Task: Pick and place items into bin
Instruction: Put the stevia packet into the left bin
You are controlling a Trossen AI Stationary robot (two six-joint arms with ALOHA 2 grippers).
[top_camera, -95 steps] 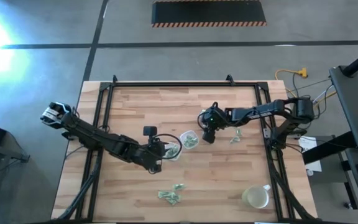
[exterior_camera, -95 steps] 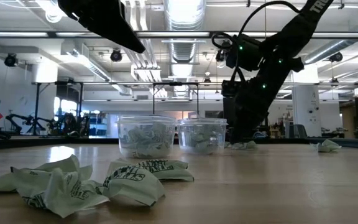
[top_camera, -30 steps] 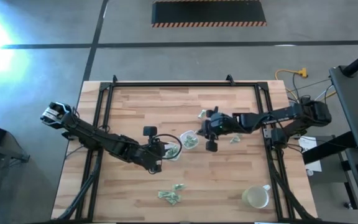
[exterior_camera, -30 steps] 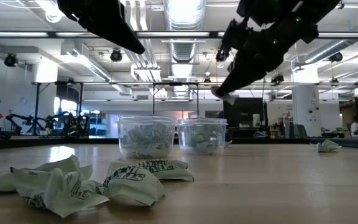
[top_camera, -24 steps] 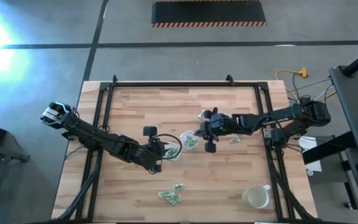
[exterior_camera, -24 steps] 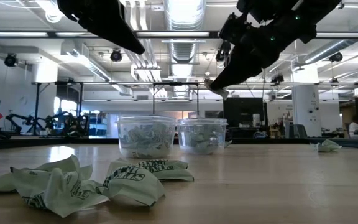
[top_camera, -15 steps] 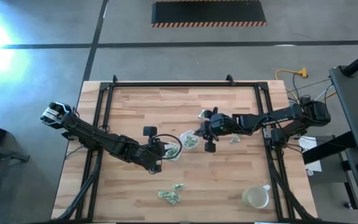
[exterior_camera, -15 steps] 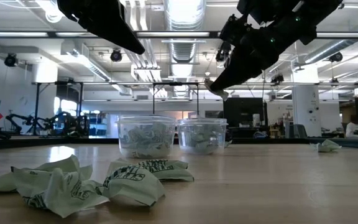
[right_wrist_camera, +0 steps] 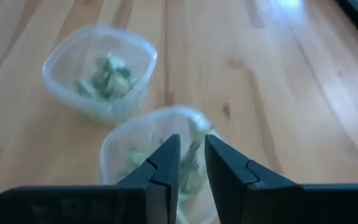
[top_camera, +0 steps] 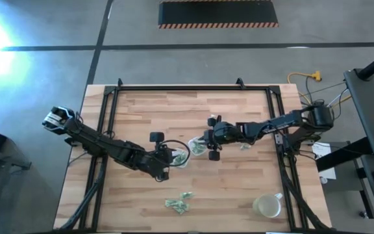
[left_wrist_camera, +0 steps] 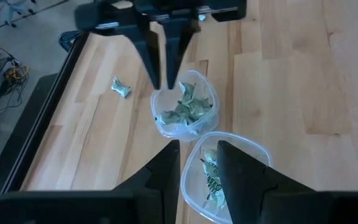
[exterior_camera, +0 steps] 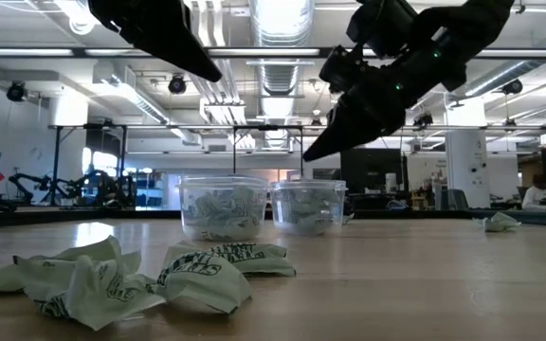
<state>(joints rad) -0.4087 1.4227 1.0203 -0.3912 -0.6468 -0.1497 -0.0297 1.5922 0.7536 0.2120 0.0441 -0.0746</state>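
Observation:
Two small clear tubs stand mid-table, both with crumpled green-and-white items inside: the left tub (top_camera: 181,156) and the right tub (top_camera: 198,149). My right gripper (right_wrist_camera: 192,154) hangs above the right tub (right_wrist_camera: 143,144), slanting down, its fingers a little apart. The gap over that tub is empty. My left gripper (left_wrist_camera: 198,155) hovers open above the left tub (left_wrist_camera: 229,163), well clear of it. Loose items lie at the near edge (top_camera: 177,204) and to the right (top_camera: 246,145). My right gripper has nothing in the gap between its fingertips, above the right tub. In the low view no item shows at the fingertips (exterior_camera: 313,152).
A yellowish-white mug (top_camera: 267,206) stands at the near right. One more item (top_camera: 210,119) lies just beyond the right gripper. A black frame rail (top_camera: 281,140) runs along the table's right side. Bare wood lies at the far side.
My right gripper has moved toward the table's left and down, over the right tub, tipping further down. The white item that stuck out of its fingertips in the low view no longer shows there.

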